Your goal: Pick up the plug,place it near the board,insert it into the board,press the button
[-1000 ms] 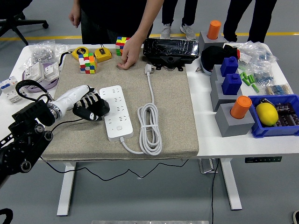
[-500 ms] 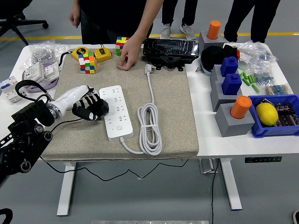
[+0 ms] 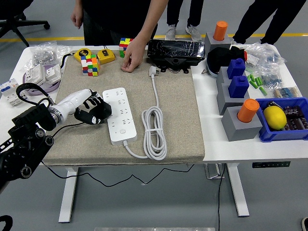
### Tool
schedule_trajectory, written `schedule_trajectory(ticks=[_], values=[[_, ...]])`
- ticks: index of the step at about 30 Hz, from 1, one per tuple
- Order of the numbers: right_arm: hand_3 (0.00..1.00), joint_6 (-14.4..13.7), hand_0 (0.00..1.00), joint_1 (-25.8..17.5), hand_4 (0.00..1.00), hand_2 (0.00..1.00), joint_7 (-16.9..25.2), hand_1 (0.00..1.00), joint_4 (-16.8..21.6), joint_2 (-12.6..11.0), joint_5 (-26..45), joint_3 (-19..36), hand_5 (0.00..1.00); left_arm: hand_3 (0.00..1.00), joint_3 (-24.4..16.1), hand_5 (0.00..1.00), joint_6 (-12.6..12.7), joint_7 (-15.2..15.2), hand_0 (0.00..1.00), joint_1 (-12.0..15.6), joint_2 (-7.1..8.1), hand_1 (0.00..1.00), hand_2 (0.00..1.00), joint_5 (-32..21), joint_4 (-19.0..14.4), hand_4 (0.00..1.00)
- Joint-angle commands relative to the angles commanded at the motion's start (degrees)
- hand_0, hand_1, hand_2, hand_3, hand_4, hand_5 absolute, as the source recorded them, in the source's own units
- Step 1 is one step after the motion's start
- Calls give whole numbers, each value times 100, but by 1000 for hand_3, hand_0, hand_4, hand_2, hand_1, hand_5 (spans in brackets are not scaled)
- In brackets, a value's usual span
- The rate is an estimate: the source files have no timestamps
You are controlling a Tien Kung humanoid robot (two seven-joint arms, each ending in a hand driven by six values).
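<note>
A: Where is the robot's left hand (image 3: 94, 110)?

B: Low over the grey felt mat (image 3: 178, 120) that covers most of the white bench (image 3: 214, 139), just beside the left edge of the white rectangular power board (image 3: 120, 115). Its black fingers (image 3: 98, 114) are curled loosely inward with nothing between them; whether the tips touch the board I cannot tell.

A: And the plug?

B: The white plug (image 3: 153, 71) lies flat on the mat near its far edge, well apart from the robot's hand. Its white cable (image 3: 154, 130) runs toward the near side, gathers into a long coil just right of the board, and loops round to the board's near end.

A: Anyone else at the bench?

B: A person stands at the far side. The person's hand (image 3: 131, 60) rests fingertips-down on the mat, just left of the plug but not touching it.

A: What lies around that hand?

B: A multicoloured puzzle cube (image 3: 125, 46) behind it, a second multicoloured cube (image 3: 89, 65) further left, and a yellow tape measure (image 3: 83, 53) beyond that. A black device wrapped in clear film (image 3: 175, 52) sits behind the plug.

A: The right side of the bench?

B: Grey blocks holding blue pieces (image 3: 238, 85) and orange cylinders (image 3: 248, 110), and a blue bin (image 3: 298, 132) with a yellow lemon (image 3: 275, 117) in it. The robot's right hand does not show.
</note>
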Motion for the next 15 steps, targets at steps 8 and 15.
schedule_trajectory(ticks=[8, 15], values=[[755, -1, 784, 8, 998, 709, -2, 694, 0, -1, 26, -21, 998, 602, -5, 2, -77, 11, 519, -24, 29, 688, 638, -27, -26, 997], [755, -7, 784, 9, 998, 709, 1, 694, 0, -6, 30, -18, 998, 603, -12, 2, -116, 7, 530, -48, 41, 690, 641, -55, -20, 998]])
